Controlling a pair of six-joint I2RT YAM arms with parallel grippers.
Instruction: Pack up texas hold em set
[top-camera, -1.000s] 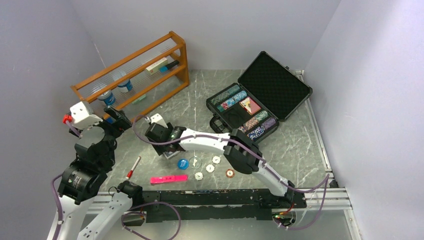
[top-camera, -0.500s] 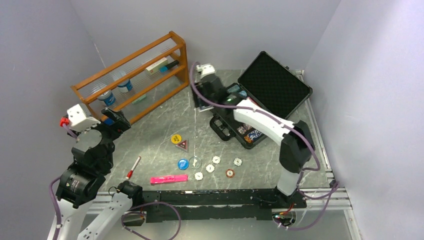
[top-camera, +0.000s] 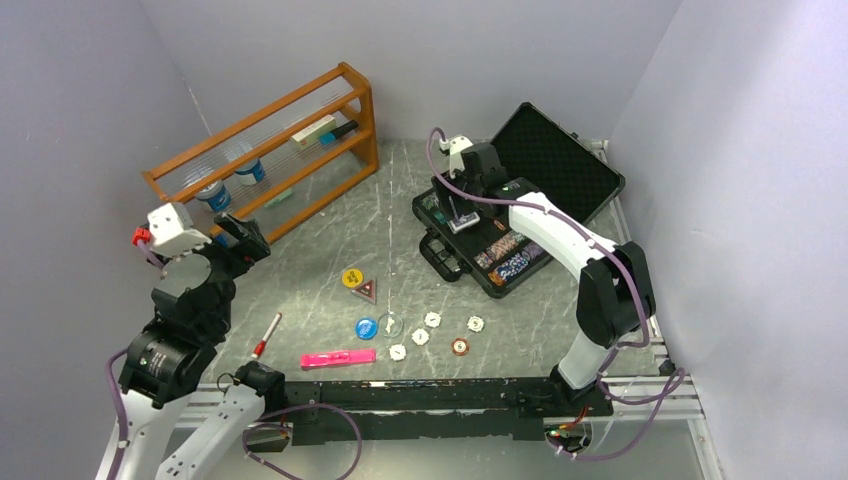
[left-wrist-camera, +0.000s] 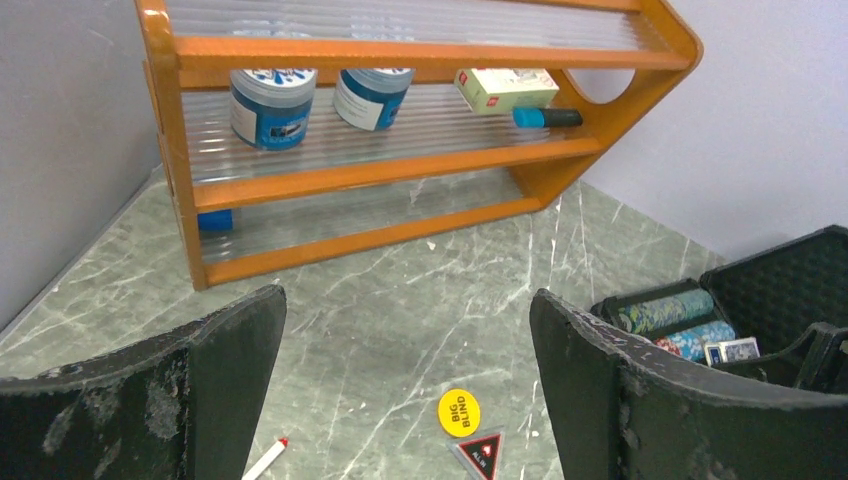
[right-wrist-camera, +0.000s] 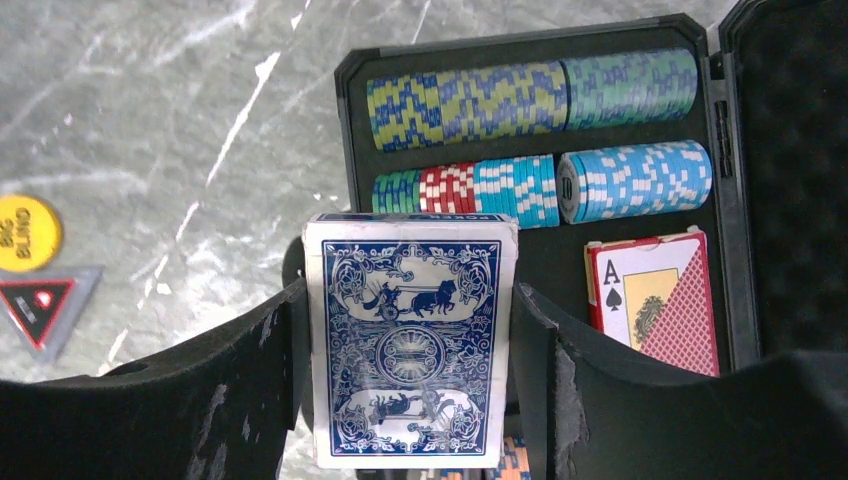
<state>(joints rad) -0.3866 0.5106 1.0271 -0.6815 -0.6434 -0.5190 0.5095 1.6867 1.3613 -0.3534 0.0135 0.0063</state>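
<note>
The black case (top-camera: 555, 165) stands open at the far right of the table, its lid leaning back. Most of the set is already inside it. The right wrist view shows two rows of chip stacks (right-wrist-camera: 530, 95) lying in the foam. The top view shows more chips (top-camera: 512, 262) at the near end of the case, but their number cannot be counted there.

There are two card decks. The red deck (right-wrist-camera: 655, 300) lies in its slot in the case. The blue deck (right-wrist-camera: 408, 350) is held by its long edges between the fingers of the right gripper (top-camera: 461, 216), which hangs over the case, so this deck seems to be the step in hand. The left gripper (left-wrist-camera: 405, 330) is spread wide with nothing in it, near the wooden rack (top-camera: 270, 150).

Nine small pieces lie loose on the table, well apart from the case:
- Three buttons: one yellow (top-camera: 352, 277), one dark triangle (top-camera: 366, 291) and one blue (top-camera: 366, 327).
- Four white discs (top-camera: 432, 319).
- One clear disc (top-camera: 390, 323).
- One orange-rimmed chip (top-camera: 459, 347).

So, by judgement, the task is somewhat past half. The blue deck, the loose pieces and closing the lid are left.
</note>
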